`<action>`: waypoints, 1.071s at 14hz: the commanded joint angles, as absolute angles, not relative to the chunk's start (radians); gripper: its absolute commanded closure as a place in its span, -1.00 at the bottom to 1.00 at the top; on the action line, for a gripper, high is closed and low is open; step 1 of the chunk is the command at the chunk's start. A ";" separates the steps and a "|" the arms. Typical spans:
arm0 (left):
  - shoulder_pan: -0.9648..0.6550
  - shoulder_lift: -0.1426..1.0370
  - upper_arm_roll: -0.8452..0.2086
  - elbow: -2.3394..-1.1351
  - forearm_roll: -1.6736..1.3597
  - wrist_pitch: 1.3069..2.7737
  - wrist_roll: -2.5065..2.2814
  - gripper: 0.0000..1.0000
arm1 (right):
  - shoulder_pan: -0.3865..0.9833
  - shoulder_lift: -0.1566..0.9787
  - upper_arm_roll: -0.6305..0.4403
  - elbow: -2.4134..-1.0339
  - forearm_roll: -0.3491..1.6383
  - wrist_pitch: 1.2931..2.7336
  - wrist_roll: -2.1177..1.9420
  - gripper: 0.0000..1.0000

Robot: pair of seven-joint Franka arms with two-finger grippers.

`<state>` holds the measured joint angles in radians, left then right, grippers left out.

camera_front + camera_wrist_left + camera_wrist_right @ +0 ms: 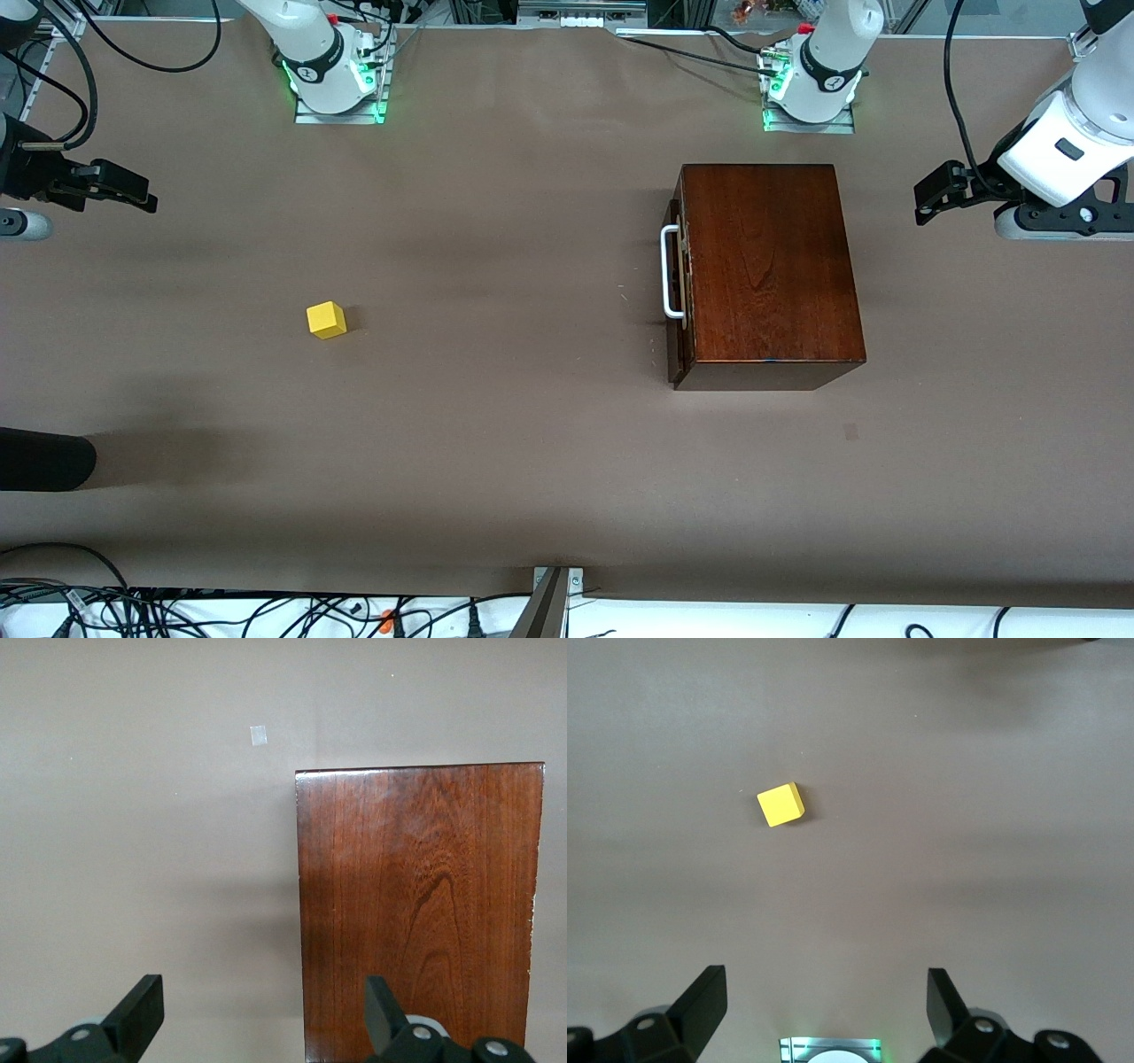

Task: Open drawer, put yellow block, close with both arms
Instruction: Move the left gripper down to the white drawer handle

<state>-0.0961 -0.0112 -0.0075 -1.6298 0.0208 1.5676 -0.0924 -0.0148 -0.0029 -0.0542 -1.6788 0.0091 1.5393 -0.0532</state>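
Observation:
The glossy reddish-brown wooden box stands toward the left arm's end of the table. Its drawer is pushed in, and the white U-shaped handle faces the right arm's end. The yellow block lies alone on the brown table toward the right arm's end. My left gripper hangs open and empty beside the box, off its end away from the handle; in the left wrist view the left gripper looks down on the box top. My right gripper waits open and empty, well apart from the block. The right wrist view shows the right gripper and the block.
Both arm bases with green lights stand along the table's edge farthest from the camera. A dark rounded object pokes in at the right arm's end. A small pale mark lies nearer the camera than the box. Cables run below the nearest edge.

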 commanded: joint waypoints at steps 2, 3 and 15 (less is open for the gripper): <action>-0.087 -0.023 -0.014 -1.629 0.000 1.563 -0.077 -1.00 | -0.028 -0.015 -0.055 -1.690 0.017 1.531 -0.069 -1.00; -0.086 -0.021 -0.014 -1.625 -0.002 1.565 -0.077 -1.00 | -0.026 -0.015 -0.055 -1.689 0.017 1.531 -0.069 -1.00; -0.100 -0.015 -0.173 -1.624 0.002 1.572 -0.263 -1.00 | -0.026 -0.015 -0.055 -1.689 0.017 1.531 -0.069 -1.00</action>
<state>-0.1003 -0.0112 -0.1151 -1.6297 0.0187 1.5690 -0.2023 -0.0150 -0.0029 -0.0594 -1.6788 0.0091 1.5389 -0.0532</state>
